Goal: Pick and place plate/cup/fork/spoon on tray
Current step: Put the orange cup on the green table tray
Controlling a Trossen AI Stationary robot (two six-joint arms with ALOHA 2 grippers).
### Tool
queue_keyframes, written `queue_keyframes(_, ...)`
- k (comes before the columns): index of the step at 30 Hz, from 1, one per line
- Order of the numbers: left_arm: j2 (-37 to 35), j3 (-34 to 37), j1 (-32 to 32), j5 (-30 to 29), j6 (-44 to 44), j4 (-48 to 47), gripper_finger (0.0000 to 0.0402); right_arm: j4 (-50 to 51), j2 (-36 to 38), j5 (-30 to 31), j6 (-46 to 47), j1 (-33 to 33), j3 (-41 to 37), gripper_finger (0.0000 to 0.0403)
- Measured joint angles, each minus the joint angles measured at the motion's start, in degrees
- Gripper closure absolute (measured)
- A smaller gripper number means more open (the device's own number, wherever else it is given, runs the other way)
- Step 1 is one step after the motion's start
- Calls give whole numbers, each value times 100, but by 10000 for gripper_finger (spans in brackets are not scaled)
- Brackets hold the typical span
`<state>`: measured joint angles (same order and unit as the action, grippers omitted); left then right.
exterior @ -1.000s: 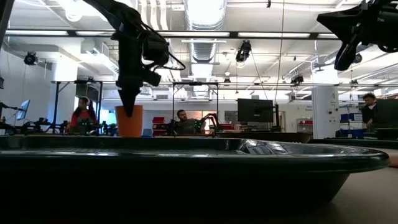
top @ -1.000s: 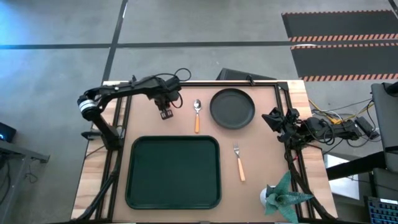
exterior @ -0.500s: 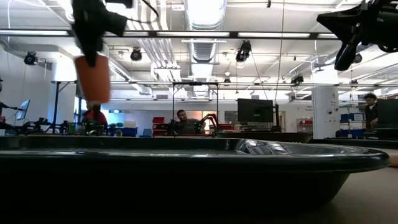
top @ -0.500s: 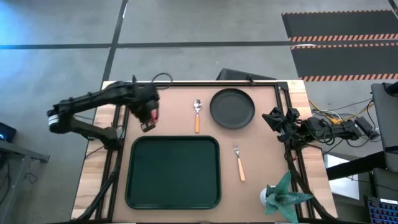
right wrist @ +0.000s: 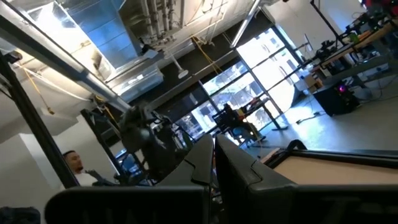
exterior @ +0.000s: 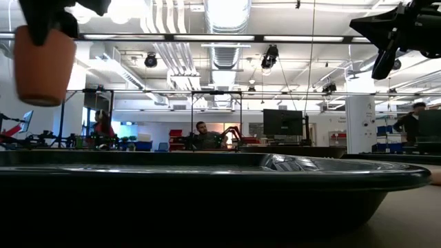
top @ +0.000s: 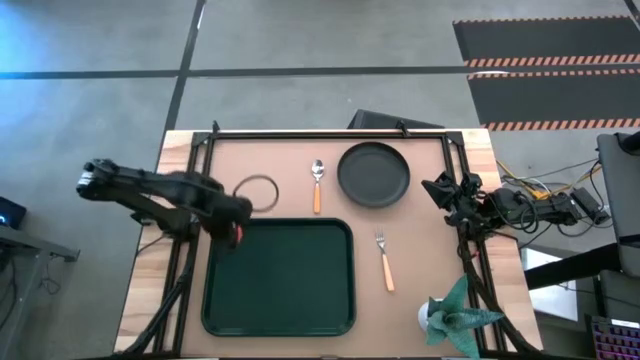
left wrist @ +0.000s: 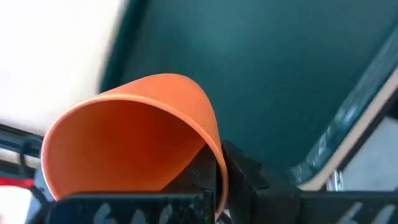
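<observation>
Left gripper [top: 232,228] is clamped on the cup [exterior: 43,62], carrying it in the air over the tray's [top: 280,300] corner nearest the table's left edge. In the wrist shot the cup [left wrist: 134,146] is tipped on its side with green tray [left wrist: 261,81] behind it. Right gripper [top: 440,190] sits parked by the right edge, fingers pressed together with nothing in them. Plate [top: 374,174] is near the far edge, spoon [top: 317,184] just left of it. Fork [top: 384,260] lies between tray and right edge. A loop of the left arm's cable hangs left of the spoon.
</observation>
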<state>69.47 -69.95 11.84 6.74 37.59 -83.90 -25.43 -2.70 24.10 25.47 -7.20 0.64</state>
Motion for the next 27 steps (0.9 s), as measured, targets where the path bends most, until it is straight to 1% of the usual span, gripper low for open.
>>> queue_keyframes(2,191,68,172,28,92,162,401,2,0,0,-4,0,0,394)
queue_keyframes(6,513,367,334,158,41,892,402,4,0,-2,-16,0,0,394)
queue_keyframes(9,657,647,361,163,-81,1411,402,3,0,-7,-16,0,0,394)
queue_keyframes(12,700,1000,358,165,-88,1626,402,2,0,-11,-6,0,0,394)
queue_keyframes(16,624,1479,354,164,-40,1873,402,3,0,-50,1,0,0,394)
queue_keyframes(21,313,1940,354,154,120,2497,401,2,0,-50,3,0,0,394)
queue_keyframes(27,127,2091,315,30,251,2608,401,0,-1,-50,5,0,2,394)
